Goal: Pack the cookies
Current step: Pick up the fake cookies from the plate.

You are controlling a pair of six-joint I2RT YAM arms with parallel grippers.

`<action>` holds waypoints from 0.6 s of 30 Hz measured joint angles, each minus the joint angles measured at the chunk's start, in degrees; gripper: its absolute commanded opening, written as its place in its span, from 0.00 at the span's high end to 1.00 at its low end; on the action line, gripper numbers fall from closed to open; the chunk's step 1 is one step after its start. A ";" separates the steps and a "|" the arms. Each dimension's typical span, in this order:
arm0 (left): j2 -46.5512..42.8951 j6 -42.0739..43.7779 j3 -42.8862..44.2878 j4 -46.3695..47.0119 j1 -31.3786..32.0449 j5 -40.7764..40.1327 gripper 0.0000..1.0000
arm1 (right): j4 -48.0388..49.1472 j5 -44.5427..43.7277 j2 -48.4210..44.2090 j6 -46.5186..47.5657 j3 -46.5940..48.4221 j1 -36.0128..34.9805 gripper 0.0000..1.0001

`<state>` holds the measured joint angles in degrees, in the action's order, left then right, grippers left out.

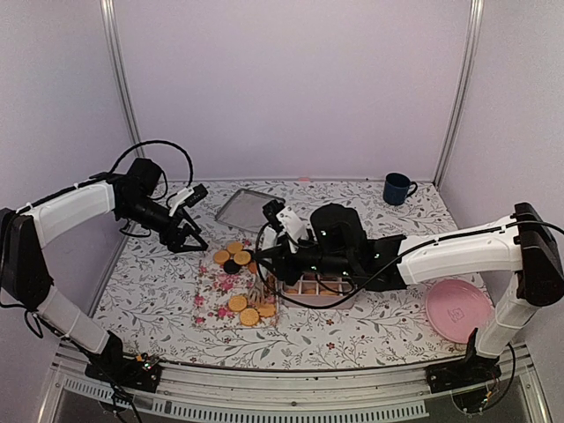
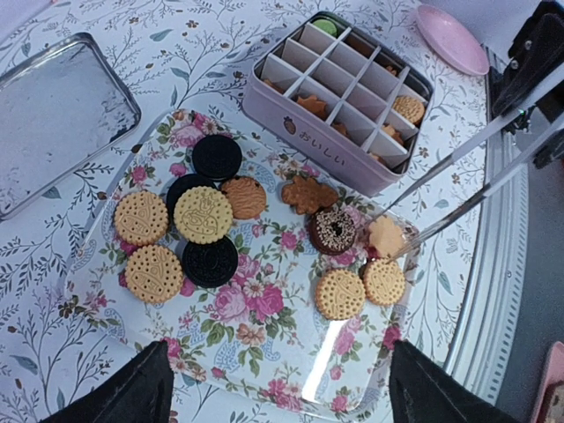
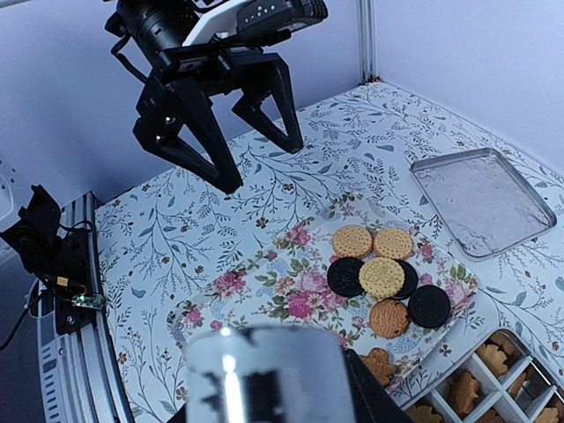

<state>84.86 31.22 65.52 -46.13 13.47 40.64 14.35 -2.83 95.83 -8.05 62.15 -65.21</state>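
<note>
The cookies (image 2: 203, 214) lie on a floral tray (image 2: 264, 344): golden rounds, dark ones (image 2: 216, 157), a sprinkled ring (image 2: 333, 229). More cookies sit in the divided pink tin (image 2: 339, 88). My left gripper (image 2: 286, 397) hangs open above the tray's left edge with nothing between its fingers; it also shows in the right wrist view, left gripper (image 3: 261, 166). My right gripper (image 1: 269, 256) is shut on metal tongs (image 2: 476, 167). The tong tips stand on either side of a small pale cookie (image 2: 385, 236) at the tray's edge. The tongs' shiny end (image 3: 264, 379) blocks the right wrist view.
The tin's metal lid (image 2: 62, 123) lies flat beyond the tray. A pink plate (image 1: 458, 310) sits near the right arm's base and a dark blue mug (image 1: 397, 189) at the back right. The table's front rail (image 1: 291, 388) runs along the near edge.
</note>
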 measured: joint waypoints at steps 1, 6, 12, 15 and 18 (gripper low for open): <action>0.00 0.02 0.02 0.00 0.00 0.00 0.14 | -0.04 0.09 0.00 0.00 0.00 -0.02 0.62; 0.13 0.09 0.44 -0.15 0.00 0.04 0.14 | -0.48 0.20 0.00 -0.04 -0.02 -0.31 0.61; 0.35 0.20 0.57 -0.42 0.00 0.24 0.14 | -0.70 0.17 0.00 -0.04 -0.92 -0.85 0.61; 0.35 0.22 0.57 -0.57 0.00 0.24 0.14 | -1.05 0.17 0.02 -0.04 -1.25 -0.92 0.61; 0.35 0.24 0.66 -0.68 0.00 0.33 0.14 | -1.07 0.02 0.09 -0.02 -1.27 -1.03 0.61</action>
<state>85.21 31.46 66.17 -46.81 13.47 40.97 13.28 -2.81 95.92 -8.08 60.88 -66.24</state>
